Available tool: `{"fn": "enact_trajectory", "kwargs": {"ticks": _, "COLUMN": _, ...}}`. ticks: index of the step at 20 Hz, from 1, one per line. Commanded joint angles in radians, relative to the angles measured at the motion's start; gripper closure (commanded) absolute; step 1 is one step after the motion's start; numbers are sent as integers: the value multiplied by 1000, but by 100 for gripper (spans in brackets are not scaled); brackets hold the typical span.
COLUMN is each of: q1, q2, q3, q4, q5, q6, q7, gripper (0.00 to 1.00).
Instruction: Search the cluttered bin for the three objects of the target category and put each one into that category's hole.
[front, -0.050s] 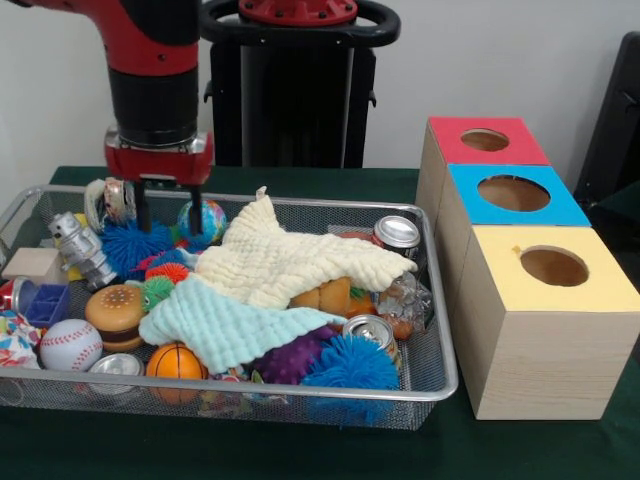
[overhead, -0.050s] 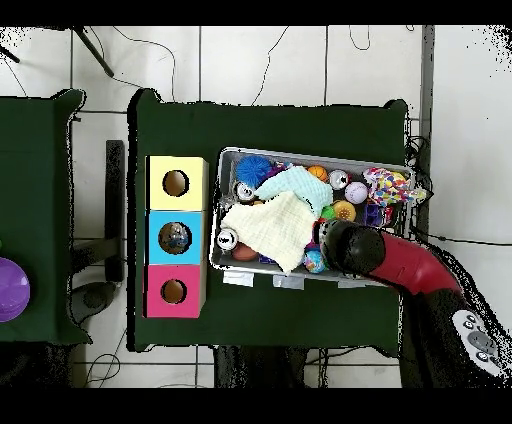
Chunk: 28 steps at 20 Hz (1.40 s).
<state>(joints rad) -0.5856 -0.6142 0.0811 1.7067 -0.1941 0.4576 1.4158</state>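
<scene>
Mesh bin (front, -0.050s: 440, 385) — cloths (front, -0.050s: 290, 265), balls, cans.

Robot arm (front, -0.050s: 150, 50): glossy red shell on the upper link, then a fat black cylinder section below it. Under that a red block with a small silver plate on each side. Gripper (front, -0.050s: 168, 205): two thin black fingers (front, -0.050s: 143, 207), straight and narrow, hanging off the red block. Pedestal (front, -0.050s: 290, 95): black column, with a black ring-shaped handle around a red round cap on top. From overhead the arm reads as a black rounded end joined to a long red link, then a black base (overhead, -0.050s: 470, 335) with a grey panel carrying small round buttons.
</scene>
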Motion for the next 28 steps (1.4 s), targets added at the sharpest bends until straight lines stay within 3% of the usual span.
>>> {"fn": "enact_trajectory", "kwargs": {"ticks": 1, "q1": 75, "q2": 9, "q3": 24, "q4": 128, "q5": 68, "q6": -45, "q7": 264, "gripper": 0}}
{"fn": "enact_trajectory", "kwargs": {"ticks": 7, "q1": 114, "q2": 41, "q3": 8, "q4": 147, "q5": 97, "q6": -123, "q7": 296, "gripper": 0}}
{"fn": "enact_trajectory", "kwargs": {"ticks": 17, "q1": 129, "q2": -2, "q3": 8, "q4": 248, "q5": 134, "q6": -181, "q7": 313, "gripper": 0}}
{"fn": "enact_trajectory", "kwargs": {"ticks": 22, "q1": 146, "q2": -12, "q3": 3, "q4": 259, "q5": 156, "q6": -182, "q7": 325, "gripper": 0}}
{"fn": "enact_trajectory", "kwargs": {"ticks": 28, "q1": 235, "q2": -64, "q3": -41, "q4": 248, "q5": 214, "q6": -106, "q7": 363, "gripper": 0}}
